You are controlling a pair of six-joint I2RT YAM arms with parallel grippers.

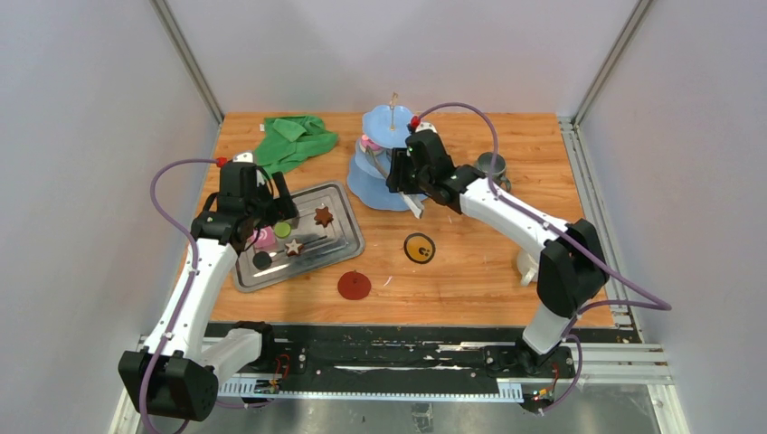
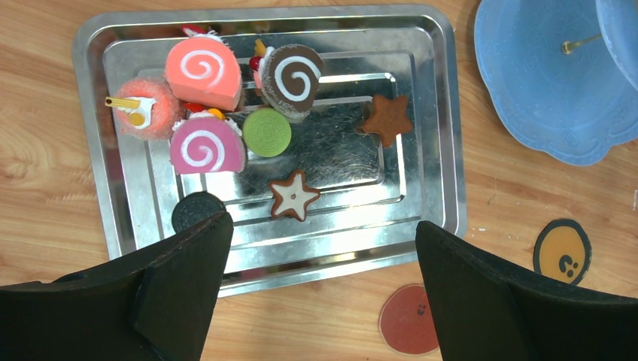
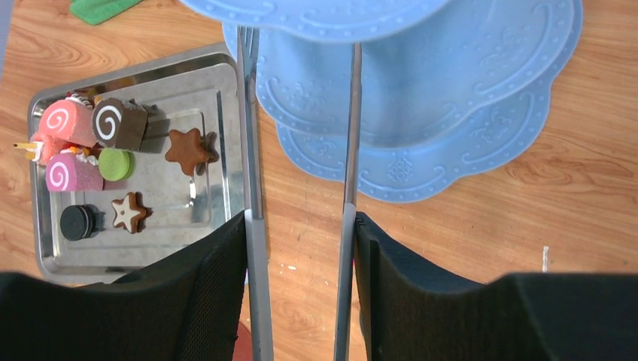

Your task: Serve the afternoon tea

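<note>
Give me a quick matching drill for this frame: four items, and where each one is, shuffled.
Items:
1 black disc
2 tongs
3 green cloth
4 red coaster

Places:
a between the fingers of the right gripper
b on the table, on the near side of the tray
c on the tray
d on the table, beyond the tray

Pairs: 1-c, 2-a, 3-d, 4-b
</note>
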